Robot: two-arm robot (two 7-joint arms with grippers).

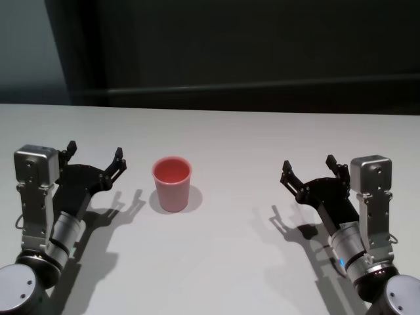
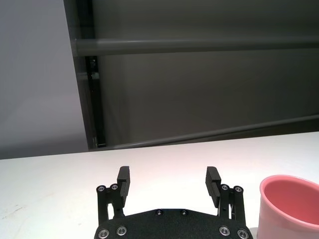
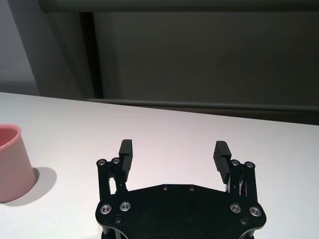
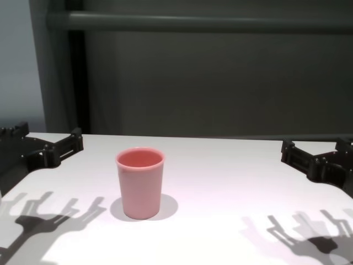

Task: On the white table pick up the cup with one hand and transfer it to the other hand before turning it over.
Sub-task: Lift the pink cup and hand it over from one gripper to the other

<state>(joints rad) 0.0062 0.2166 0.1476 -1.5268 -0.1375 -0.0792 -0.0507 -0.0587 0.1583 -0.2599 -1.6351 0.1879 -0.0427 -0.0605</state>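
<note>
The white table is lying broad, matte and bare under both arms, catching hard finger shadows, with a dark panelled wall and a horizontal rail standing behind it. The cup is sitting upright, mouth up, just to the right of the left gripper, well apart from the right gripper. Both grippers are hovering with jaws spread wide, holding nothing.

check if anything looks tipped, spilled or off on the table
Nothing stands out. The pink cup stands upright, mouth up and empty, on the white table, with no spill around it. The left claw and right claw both hover open, clear of the cup.
</note>
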